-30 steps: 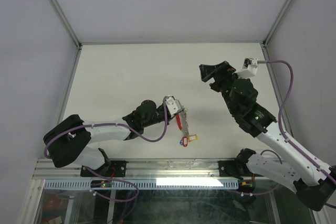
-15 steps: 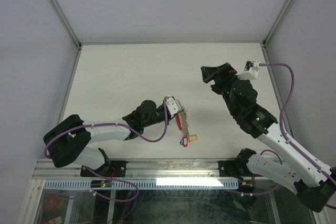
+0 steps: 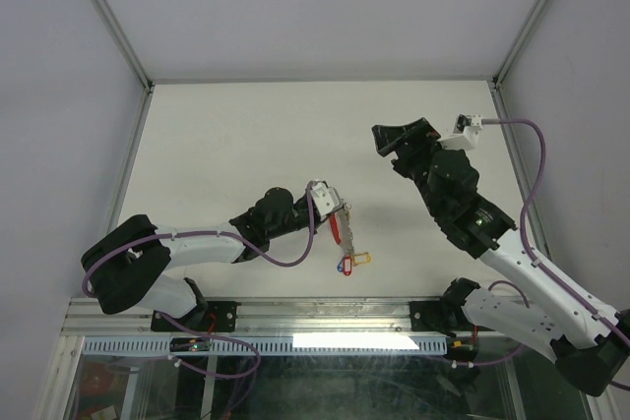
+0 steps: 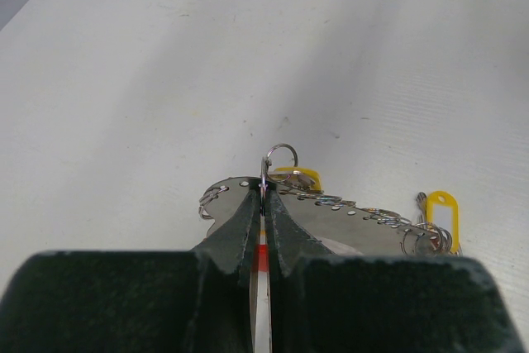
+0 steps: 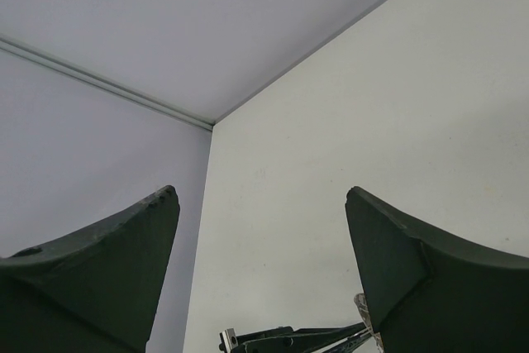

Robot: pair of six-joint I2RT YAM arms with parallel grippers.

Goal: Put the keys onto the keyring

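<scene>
Across the white counter (image 3: 226,145) two arms reach from the near edge. The left arm (image 3: 197,243) lies low and stretches toward the middle of the counter. The right arm (image 3: 512,263) bends up over the right half of the counter, closer to the right edge than to the middle.

The right end effector (image 3: 399,137) stands wide apart and holds nothing; its wrist view shows counter, wall and, at the bottom, a bit of dark and silvery metal between the two dark fingers (image 5: 116,237).

The left end effector (image 3: 338,208) is clamped on the keyring (image 3: 337,228), whose red arc runs from the fingertips toward the near edge. The left wrist view shows the fingers (image 4: 235,233) pressed together with a thin red and pale strip of the keyring (image 4: 261,258) pinched between them.

The keys (image 3: 350,261) sit bunched at the keyring's far end, close to the near edge. A yellow tag (image 3: 361,258) and a blue tag (image 3: 344,267) show there. From the wrist, the silvery keys (image 4: 364,217) lie on the counter beside a yellow tag (image 4: 442,208).
</scene>
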